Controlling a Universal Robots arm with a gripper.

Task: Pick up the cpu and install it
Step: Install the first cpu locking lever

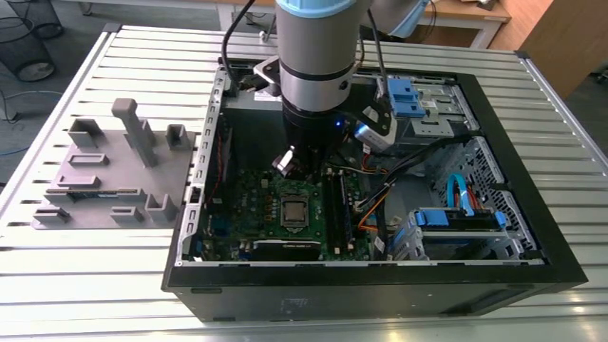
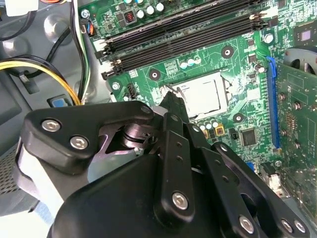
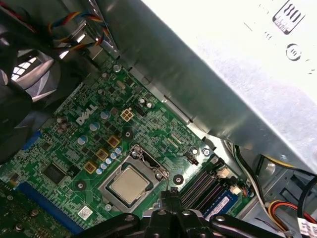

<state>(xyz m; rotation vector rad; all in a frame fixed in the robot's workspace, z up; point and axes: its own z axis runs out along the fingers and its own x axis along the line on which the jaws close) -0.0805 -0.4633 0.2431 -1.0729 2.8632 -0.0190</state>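
A slatted metal desk (image 1: 85, 278) is seen in the exterior view, and an open black computer case (image 1: 380, 285) is laid flat on it. On the exterior view's left, just beside the case, a grey plastic holder (image 1: 114, 174) with upright posts and slots is set on the desk. Inside the case a green circuit board (image 1: 256, 206) is mounted; it is also seen in both wrist views (image 2: 237, 74) (image 3: 79, 148). Blue drive brackets (image 1: 456, 217) and a bundle of cables (image 1: 380, 192) are found on the exterior view's right of the board. The robot arm (image 1: 318, 64) is lowered into the case from above, over the board.

The black hand (image 2: 171, 101) is shown in the second wrist view with its fingers (image 2: 176, 148) brought together to a narrow tip, closed, with nothing gripped between them; its tip is also seen in the first wrist view (image 3: 171, 196). The tip is held close above the edge of the socket frame (image 3: 131, 181); whether it is touched cannot be told.

The cpu (image 3: 130, 184) is seated flat in the socket frame on the board, its silver top facing up, as is seen in the exterior view (image 1: 293, 211) and the second wrist view (image 2: 203, 94) too. Black memory slots (image 2: 183, 34) are run along the board near the socket.
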